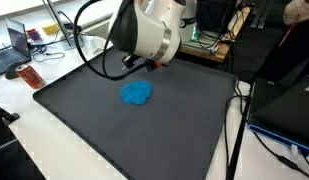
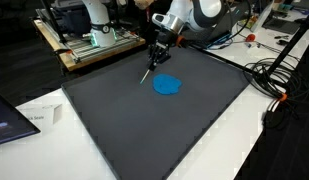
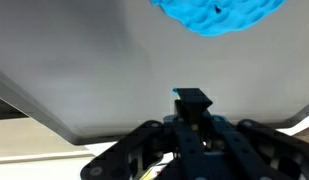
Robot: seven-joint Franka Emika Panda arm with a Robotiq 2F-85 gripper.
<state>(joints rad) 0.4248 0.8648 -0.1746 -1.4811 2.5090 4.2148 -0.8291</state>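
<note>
Jaws pinched tight on a thin stick (image 2: 149,72) slanting down to the lower left, while the blue dough (image 2: 168,85) lies mid-frame on the dark mat (image 2: 114,120), just right of the stick's tip.

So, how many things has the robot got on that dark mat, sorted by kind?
Blue crumpled lump: 1
Total: 1
</note>
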